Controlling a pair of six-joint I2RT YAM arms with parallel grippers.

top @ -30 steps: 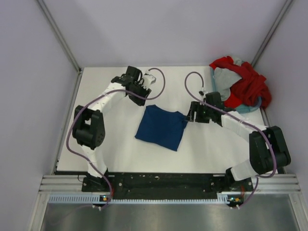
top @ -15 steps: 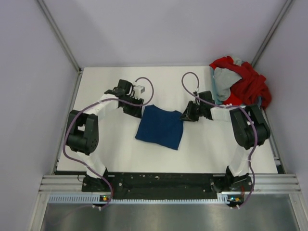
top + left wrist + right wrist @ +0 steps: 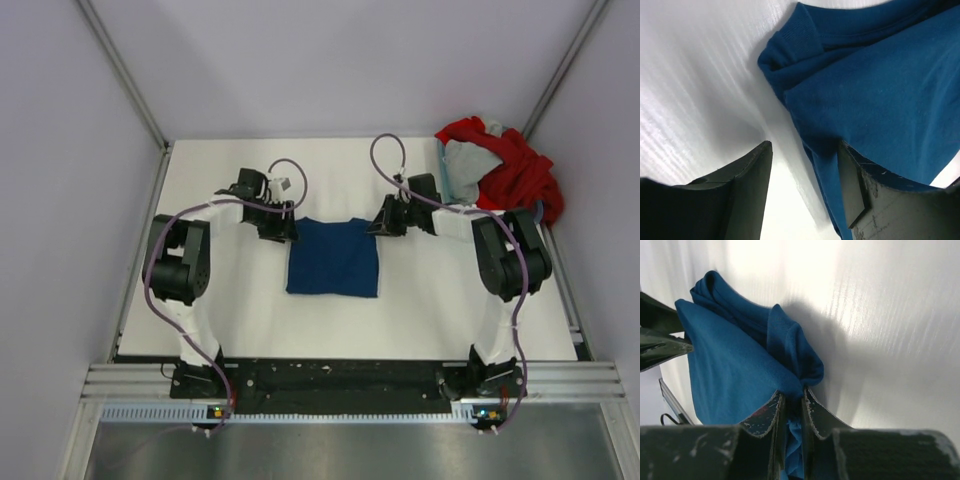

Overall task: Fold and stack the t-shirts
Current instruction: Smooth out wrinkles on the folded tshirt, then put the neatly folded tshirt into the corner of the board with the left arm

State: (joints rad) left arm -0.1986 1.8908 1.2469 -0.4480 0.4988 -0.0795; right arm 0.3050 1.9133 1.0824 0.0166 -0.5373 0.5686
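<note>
Left arm: elbow folded at the left side of the bench [image 3: 430, 300], forearm reaching inward and low. Left pincer [image 3: 283, 230] sits at the far left corner of the navy shirt [image 3: 333, 257].
Right arm: mirrored pose, elbow folded at the right. Right pincer [image 3: 381, 224] sits at the shirt's far right corner.
Navy shirt: folded to a flat rectangle, mid-bench, between the two pincers.
Red and grey shirts [image 3: 515, 170]: heaped in the far right corner, well apart from it.

Left wrist view only: the left pincer is released, jaws well apart. The shirt's edge runs up between them and cloth lies against the right-hand finger [image 3: 860, 190], unpinched. A ribbed hem shows at the corner. Faint marks on that finger are too small to read.

Right wrist view only: the right pincer is clenched on a bunched fold of the navy shirt, with cloth squeezed between the scuffed fingers [image 3: 765, 420].
</note>
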